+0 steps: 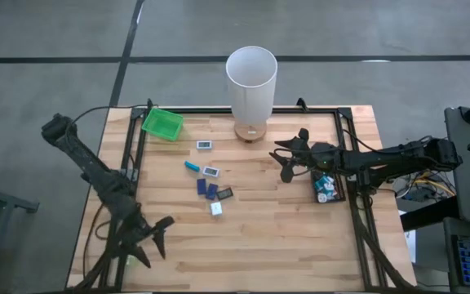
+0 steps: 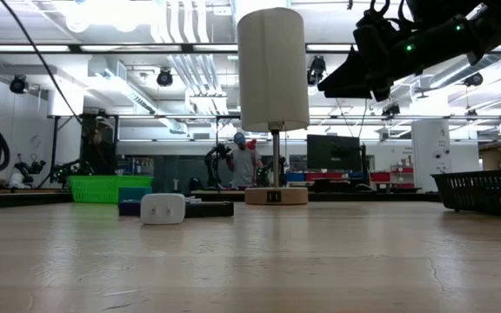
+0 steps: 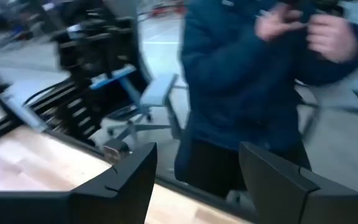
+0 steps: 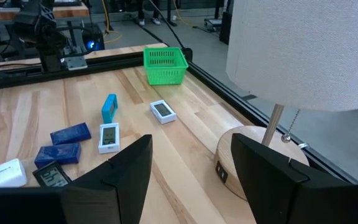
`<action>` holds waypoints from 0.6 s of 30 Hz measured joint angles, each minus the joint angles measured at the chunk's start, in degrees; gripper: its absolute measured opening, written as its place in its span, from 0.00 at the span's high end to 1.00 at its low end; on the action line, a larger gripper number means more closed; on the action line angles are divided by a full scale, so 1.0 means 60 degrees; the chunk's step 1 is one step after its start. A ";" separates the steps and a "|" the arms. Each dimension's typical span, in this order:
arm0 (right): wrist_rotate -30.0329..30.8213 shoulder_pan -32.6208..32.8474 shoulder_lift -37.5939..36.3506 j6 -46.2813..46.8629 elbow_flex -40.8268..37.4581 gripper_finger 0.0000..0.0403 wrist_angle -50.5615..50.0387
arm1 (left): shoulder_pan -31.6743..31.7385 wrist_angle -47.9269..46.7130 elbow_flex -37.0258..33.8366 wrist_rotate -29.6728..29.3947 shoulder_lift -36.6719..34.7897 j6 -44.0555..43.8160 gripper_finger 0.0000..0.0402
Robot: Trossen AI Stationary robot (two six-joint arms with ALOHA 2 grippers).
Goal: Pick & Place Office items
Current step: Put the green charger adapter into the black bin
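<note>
Office items (image 1: 210, 181) mid-table; lamp (image 1: 250, 86) behind; basket (image 1: 162, 123) back-left.

Seven small office items are lying loose on the table: two dark blue rectangles (image 1: 201, 186), one teal piece (image 1: 192, 166), two white display units (image 1: 205, 145), one dark display unit (image 1: 225, 193), one white block (image 1: 216, 209). Two trays are sitting at the edges: one green (image 1: 162, 123), one black (image 1: 338, 194).

green basket (image 4: 165, 65), white lamp shade (image 1: 251, 80), dark blue blocks (image 4: 70, 134).
</note>
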 joint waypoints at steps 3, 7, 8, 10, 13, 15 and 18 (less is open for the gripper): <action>0.0000 0.0000 0.0000 0.0009 0.0000 0.46 0.0002 | 0.0529 0.0562 -0.0950 0.0678 -0.0509 0.0110 0.42; 0.0000 -0.0003 0.0000 0.0000 0.0000 0.46 -0.0004 | 0.1080 0.1123 -0.1854 0.0662 -0.1560 -0.0060 0.42; 0.0000 -0.0002 0.0000 0.0006 0.0000 0.46 -0.0004 | 0.1159 0.1214 -0.2026 0.0664 -0.1814 0.0120 0.42; 0.0000 -0.0003 0.0000 0.0004 0.0000 0.46 0.0000 | 0.1218 0.1223 -0.2343 0.0688 -0.2276 0.0532 0.42; 0.0000 -0.0004 0.0000 0.0006 0.0000 0.46 -0.0002 | 0.1200 0.1429 -0.2885 0.0796 -0.2728 0.1103 0.42; 0.0000 0.0000 0.0000 0.0006 0.0000 0.46 0.0000 | 0.1189 0.2292 -0.3322 0.1247 -0.2733 0.1675 0.42; 0.0000 -0.0004 0.0000 0.0007 0.0000 0.46 0.0000 | 0.1189 0.3089 -0.3725 0.2155 -0.2675 0.2141 0.42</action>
